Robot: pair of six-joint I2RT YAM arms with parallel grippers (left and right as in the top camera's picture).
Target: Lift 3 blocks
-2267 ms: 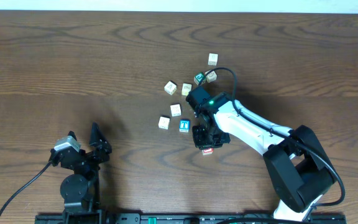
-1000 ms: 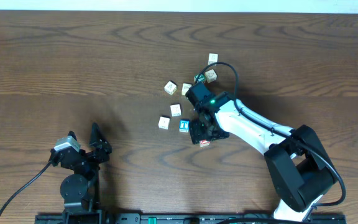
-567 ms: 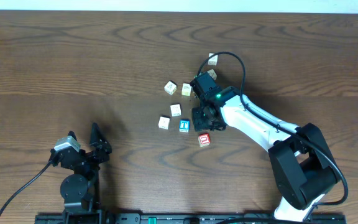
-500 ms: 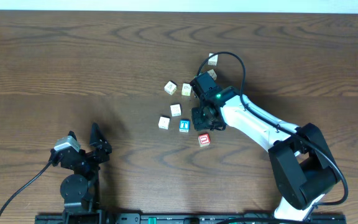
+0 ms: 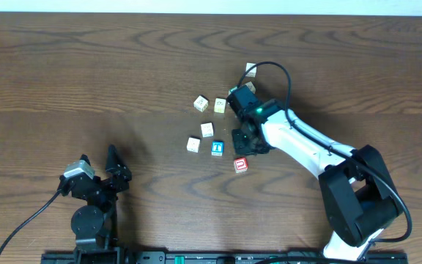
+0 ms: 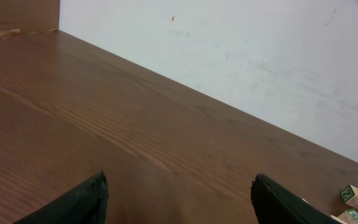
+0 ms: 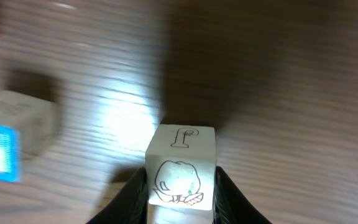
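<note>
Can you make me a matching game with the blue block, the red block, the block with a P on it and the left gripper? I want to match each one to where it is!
Things:
1. blue cube
2. red cube
3. pale cube with a P
4. left gripper

Places or states:
A. open, far from all the cubes
B. between the fingers of the right gripper
C. on the table, the cube nearest the arms' bases
D. on the table, between another pale cube and the right gripper

Pairs: 1-D, 2-C, 3-B, 4-A
</note>
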